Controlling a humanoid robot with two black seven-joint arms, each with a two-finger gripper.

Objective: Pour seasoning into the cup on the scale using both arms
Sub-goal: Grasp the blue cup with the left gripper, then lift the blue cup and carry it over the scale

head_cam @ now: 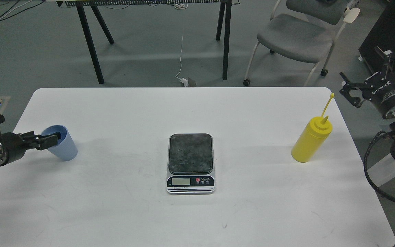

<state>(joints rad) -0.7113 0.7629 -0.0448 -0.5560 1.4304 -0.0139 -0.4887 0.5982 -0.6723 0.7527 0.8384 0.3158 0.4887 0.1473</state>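
The light-blue cup (63, 147) stands on the white table (197, 219) at the far left. My left gripper (52, 139) reaches in from the left at the cup's rim, with a dark fingertip (57, 136) over the cup's mouth. I cannot tell whether it grips the wall. The scale (190, 163), with its dark platform bare, sits at the table's middle. The yellow seasoning bottle (310, 141) stands upright near the right edge, its cap strap pointing up. My right gripper (349, 90) is open and empty, off the table's right edge, above and right of the bottle.
Beyond the table's far edge are the black legs of another table (94, 48) and a grey chair (295, 36). A white cable with a plug (183, 80) lies on the floor. A black cabinet (389, 31) stands at the far right.
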